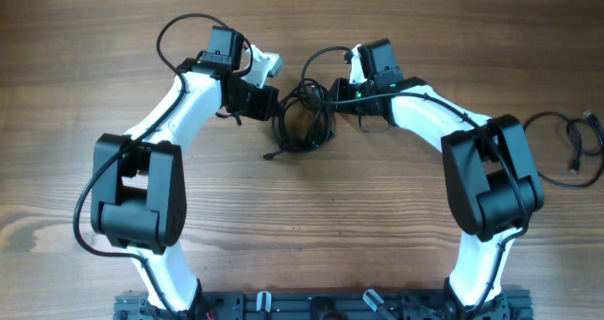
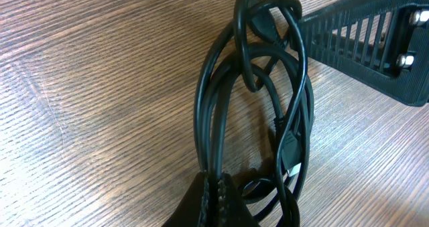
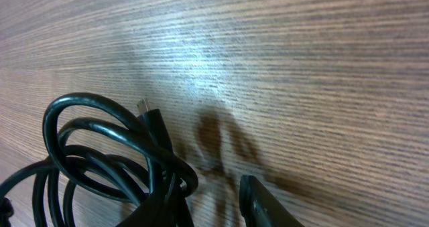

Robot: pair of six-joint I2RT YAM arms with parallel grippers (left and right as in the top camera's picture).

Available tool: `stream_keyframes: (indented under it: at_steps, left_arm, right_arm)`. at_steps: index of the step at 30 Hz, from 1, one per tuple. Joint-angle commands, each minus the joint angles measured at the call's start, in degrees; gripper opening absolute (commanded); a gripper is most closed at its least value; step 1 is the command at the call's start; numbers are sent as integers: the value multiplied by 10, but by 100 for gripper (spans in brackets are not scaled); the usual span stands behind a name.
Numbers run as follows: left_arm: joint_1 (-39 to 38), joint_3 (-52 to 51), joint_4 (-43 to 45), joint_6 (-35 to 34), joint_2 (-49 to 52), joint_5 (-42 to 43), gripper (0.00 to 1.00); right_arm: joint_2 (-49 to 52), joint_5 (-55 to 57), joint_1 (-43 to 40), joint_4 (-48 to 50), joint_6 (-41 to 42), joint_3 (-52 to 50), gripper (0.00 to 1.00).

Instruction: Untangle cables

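The cables (image 1: 304, 122) sit in a tangled bundle at the middle of the table, toward its far edge, right between my two grippers. Through the left wrist camera the cables (image 2: 208, 120) stand up as tall overlapping loops. The left gripper (image 2: 216, 200) is clamped tight on several strands at their base. In the overhead view the left gripper (image 1: 271, 98) touches the bundle's left side.

The right gripper (image 1: 332, 92) is at the bundle's upper right. Its own camera shows the right gripper (image 3: 204, 190) with jaws parted and bare wood between them. The loops (image 3: 87, 101) and a small plug (image 3: 149, 113) bunch beside one finger.

A lone cord (image 1: 574, 141) lies well apart by the right edge. The table (image 1: 302, 226) is brown wood grain with a soft glare patch (image 3: 201, 80). A black rail (image 1: 321, 306) runs along the near edge.
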Motion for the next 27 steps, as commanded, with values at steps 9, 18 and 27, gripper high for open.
stream_keyframes:
  at_steps: [9, 18, 27]
  left_arm:
    - [-4, -4, 2, 12, 7, 5, 4]
    - [-4, -4, 3, 12, 7, 5, 4]
    - [-4, -4, 4, 12, 7, 5, 4]
  right_arm:
    - [45, 20, 34, 59, 2, -4, 37]
    - [71, 57, 33, 108, 2, -4, 41]
    - [71, 3, 58, 167, -136, -2, 48]
